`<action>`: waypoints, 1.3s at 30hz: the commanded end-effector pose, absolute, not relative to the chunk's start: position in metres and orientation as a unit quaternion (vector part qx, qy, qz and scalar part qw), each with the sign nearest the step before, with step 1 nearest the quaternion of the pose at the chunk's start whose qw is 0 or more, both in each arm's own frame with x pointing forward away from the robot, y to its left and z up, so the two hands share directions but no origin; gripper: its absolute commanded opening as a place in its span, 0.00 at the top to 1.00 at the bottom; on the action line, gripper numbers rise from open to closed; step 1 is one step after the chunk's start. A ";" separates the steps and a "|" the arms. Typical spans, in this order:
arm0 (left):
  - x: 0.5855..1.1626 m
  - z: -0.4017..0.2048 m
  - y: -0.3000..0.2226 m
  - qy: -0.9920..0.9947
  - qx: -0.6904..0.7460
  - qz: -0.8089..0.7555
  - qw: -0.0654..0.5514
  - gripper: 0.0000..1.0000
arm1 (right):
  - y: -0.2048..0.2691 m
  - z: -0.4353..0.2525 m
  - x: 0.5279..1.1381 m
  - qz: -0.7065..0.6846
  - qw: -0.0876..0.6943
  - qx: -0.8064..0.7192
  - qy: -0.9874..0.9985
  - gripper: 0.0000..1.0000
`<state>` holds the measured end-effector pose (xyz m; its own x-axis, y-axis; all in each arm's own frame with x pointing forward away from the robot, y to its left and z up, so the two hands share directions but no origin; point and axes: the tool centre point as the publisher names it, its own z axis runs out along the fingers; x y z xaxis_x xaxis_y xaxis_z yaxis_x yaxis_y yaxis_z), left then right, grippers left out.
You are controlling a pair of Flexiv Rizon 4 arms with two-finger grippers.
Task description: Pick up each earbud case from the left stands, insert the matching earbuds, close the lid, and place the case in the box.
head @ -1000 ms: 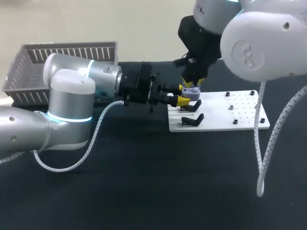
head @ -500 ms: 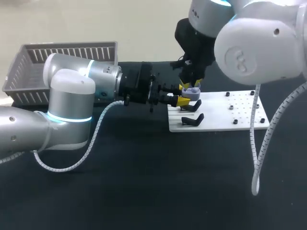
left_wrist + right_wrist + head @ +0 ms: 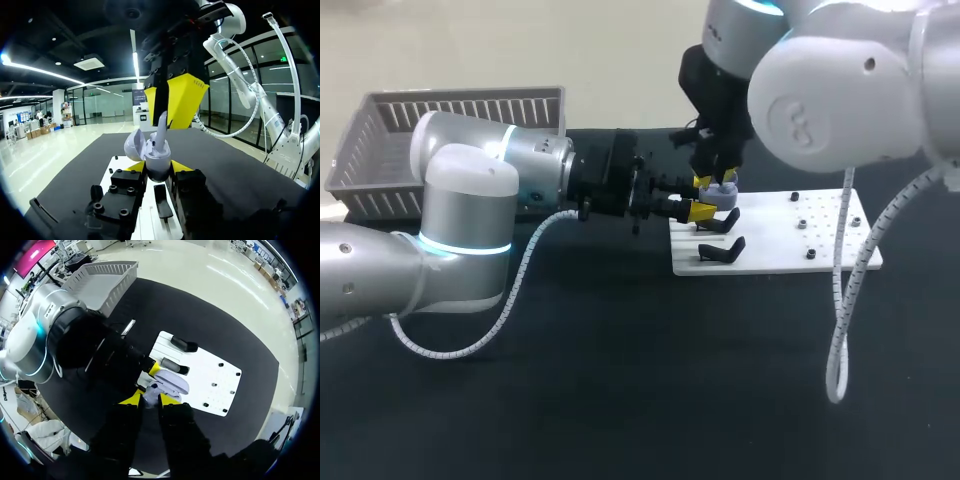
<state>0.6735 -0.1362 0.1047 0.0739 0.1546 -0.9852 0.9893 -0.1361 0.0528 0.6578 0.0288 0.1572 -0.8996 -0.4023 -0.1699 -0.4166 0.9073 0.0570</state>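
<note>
Found case [image 3: 156, 162], lid open, pinched in left gripper [image 3: 158, 168] just above white board [image 3: 790, 235], over black stands [image 3: 722, 250]. Noted earbud [image 3: 161, 131] nipped in right gripper [image 3: 149, 400], tip inside case. Recorded grey basket [image 3: 450, 110] well apart, far left.

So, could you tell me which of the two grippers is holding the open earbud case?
The left gripper, level from the side, holds the open case; the right gripper is above it, pinching an earbud.
</note>
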 end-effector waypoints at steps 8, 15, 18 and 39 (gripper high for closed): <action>0.673 0.104 -0.136 0.488 0.586 -0.473 0.441 1.00 | 0.027 0.152 0.664 0.042 0.073 -0.200 0.976 1.00; 0.673 0.104 -0.136 0.488 0.586 -0.473 0.441 1.00 | 0.026 0.151 0.665 0.042 0.072 -0.196 0.977 1.00; 0.673 0.104 -0.136 0.488 0.586 -0.473 0.441 1.00 | 0.026 0.147 0.665 0.041 0.069 -0.195 0.977 1.00; 0.673 0.104 -0.136 0.488 0.586 -0.473 0.441 1.00 | 0.011 0.189 0.661 0.093 0.098 -0.160 0.978 0.00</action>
<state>0.6736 -0.1364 0.1046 0.0740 0.1550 -0.9851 0.9893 -0.1358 0.0529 0.6690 0.0270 0.1798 -0.9293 -0.3185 -0.1867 -0.3437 0.9311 0.1225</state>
